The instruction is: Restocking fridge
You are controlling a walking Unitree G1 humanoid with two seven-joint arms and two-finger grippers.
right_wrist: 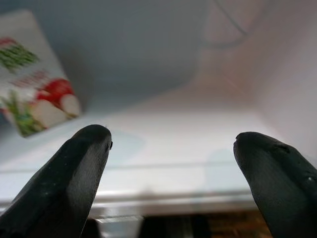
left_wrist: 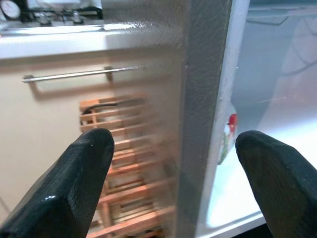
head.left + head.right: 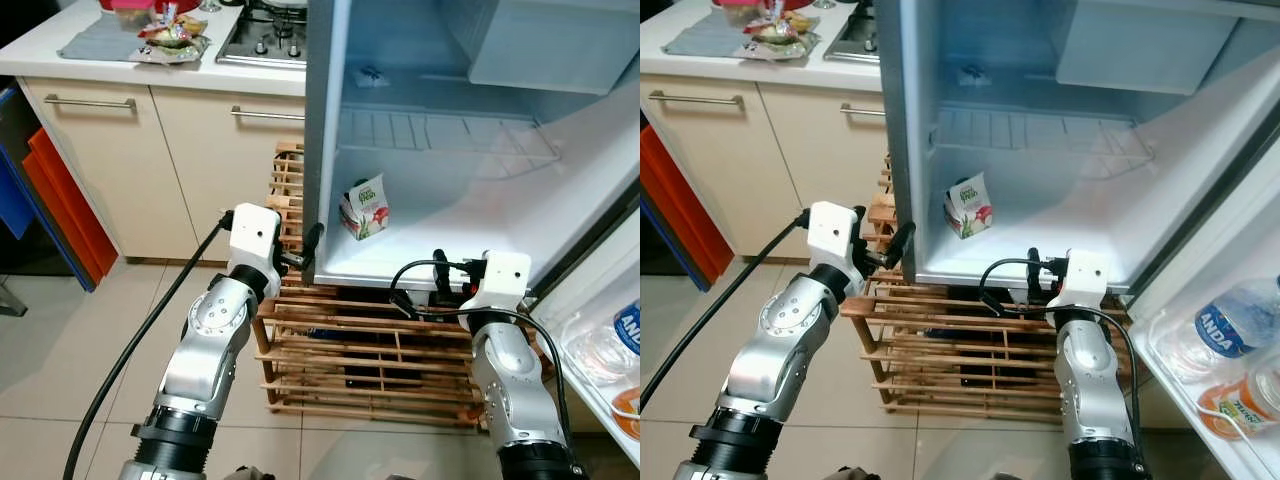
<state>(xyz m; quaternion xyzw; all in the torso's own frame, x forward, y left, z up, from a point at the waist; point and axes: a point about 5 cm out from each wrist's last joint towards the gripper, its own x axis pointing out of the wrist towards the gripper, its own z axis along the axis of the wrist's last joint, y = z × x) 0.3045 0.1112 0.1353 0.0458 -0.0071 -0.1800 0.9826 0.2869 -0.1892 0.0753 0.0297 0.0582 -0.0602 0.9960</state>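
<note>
The fridge [image 3: 325, 150] stands open before me. A small carton with radishes printed on it [image 3: 365, 207] stands upright on the fridge's white floor, near the left wall. My left gripper [image 3: 308, 252] is open, its fingers on either side of the fridge's left front edge [image 2: 203, 124]. My right gripper [image 3: 437, 272] is open and empty at the front lip of the fridge floor. It points inward, and the carton [image 1: 29, 79] is farther in and off to one side. A wire shelf [image 3: 440, 135] spans the compartment above.
A wooden slatted rack [image 3: 340, 345] stands under the fridge. On the right, the open door's shelf [image 3: 1180, 385] holds a water bottle [image 3: 1230, 320] and an orange-labelled bottle [image 3: 1240, 400]. Cream cabinets [image 3: 100, 170] and a counter with food packets [image 3: 172, 40] are at left.
</note>
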